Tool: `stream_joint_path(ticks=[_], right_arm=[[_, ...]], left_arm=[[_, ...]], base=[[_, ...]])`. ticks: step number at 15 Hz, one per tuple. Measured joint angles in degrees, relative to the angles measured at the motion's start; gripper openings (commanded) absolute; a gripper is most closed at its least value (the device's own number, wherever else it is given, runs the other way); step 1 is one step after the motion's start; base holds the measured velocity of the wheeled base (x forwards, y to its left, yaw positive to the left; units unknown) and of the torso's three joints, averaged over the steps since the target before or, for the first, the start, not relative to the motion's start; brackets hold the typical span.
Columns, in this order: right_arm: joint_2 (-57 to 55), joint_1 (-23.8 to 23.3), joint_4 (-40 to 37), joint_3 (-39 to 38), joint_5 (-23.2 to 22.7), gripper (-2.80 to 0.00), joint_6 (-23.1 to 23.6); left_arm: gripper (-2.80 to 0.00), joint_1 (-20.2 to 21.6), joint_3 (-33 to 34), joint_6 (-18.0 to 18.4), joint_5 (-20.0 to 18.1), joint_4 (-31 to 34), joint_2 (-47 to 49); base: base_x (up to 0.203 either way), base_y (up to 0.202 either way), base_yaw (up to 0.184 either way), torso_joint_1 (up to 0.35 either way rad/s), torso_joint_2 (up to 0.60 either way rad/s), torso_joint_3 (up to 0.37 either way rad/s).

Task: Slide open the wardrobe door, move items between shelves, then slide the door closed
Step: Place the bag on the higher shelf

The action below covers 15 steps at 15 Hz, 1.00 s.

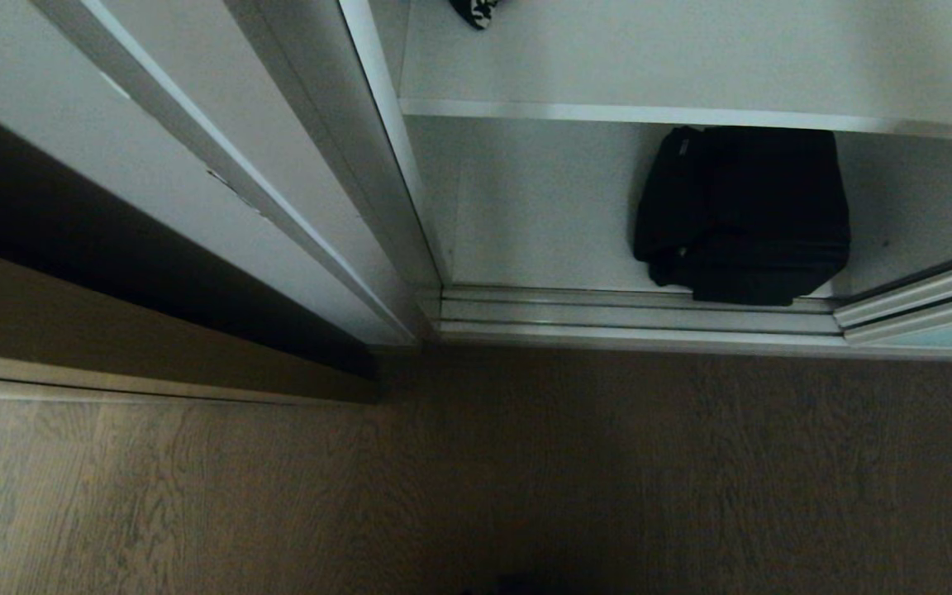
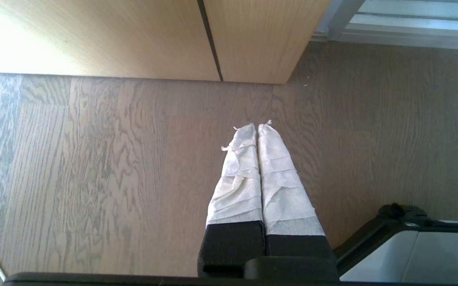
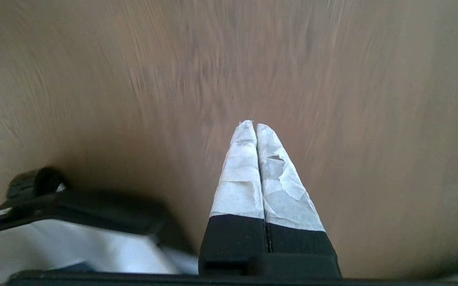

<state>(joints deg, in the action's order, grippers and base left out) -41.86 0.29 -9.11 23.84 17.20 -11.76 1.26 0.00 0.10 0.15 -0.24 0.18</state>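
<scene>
A bulky black fabric bag [image 1: 740,215] lies on the lowest white shelf [image 1: 525,248] of the wardrobe, close to the front track. A second shelf [image 1: 608,111] runs above it. The sliding wardrobe door [image 1: 922,299] shows only as a silver-framed corner at the right, leaving the compartment uncovered. Neither gripper appears in the head view. My left gripper [image 2: 257,126] hangs shut over the wood floor with nothing in it. My right gripper [image 3: 251,124] is also shut and empty above the floor.
Silver floor tracks [image 1: 633,318] run along the wardrobe front. A white side panel [image 1: 220,173] and a tan wood cabinet [image 2: 233,39] stand to the left. A small dark patterned thing [image 1: 476,10] sits on the upper shelf. My base [image 2: 412,246] shows beside the left gripper.
</scene>
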Motion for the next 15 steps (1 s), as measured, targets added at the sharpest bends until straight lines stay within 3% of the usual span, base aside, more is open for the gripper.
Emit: stream_joint_path(ticks=[3, 5, 10, 15], right_arm=[[-10.95, -0.88, 0.75, -0.65, -2.69, -2.80, -10.11], [-17.11, -2.84, 1.84, -0.94, -6.23, -2.80, -13.31], [-33.04, -10.49, 10.25, -0.45, -15.66, -2.80, -13.95], [-47.00, -15.09, 25.70, 0.71, -25.63, -2.80, -13.87]], left_arm=[[-2.80, -0.05, 0.00, 0.00, 0.01, 0.02, 0.00], [-2.80, -0.05, 0.00, 0.00, -0.01, 0.02, 0.00], [-2.80, 0.00, 0.00, 0.00, 0.01, 0.00, 0.00], [-2.80, -0.05, 0.00, 0.00, -0.01, 0.00, 0.00]], base=[[0.000, 0.000, 0.000, 0.000, 0.00, 0.000], [0.000, 0.000, 0.000, 0.000, 0.00, 0.000], [0.000, 0.000, 0.000, 0.000, 0.00, 0.000], [0.000, 0.000, 0.000, 0.000, 0.00, 0.000]])
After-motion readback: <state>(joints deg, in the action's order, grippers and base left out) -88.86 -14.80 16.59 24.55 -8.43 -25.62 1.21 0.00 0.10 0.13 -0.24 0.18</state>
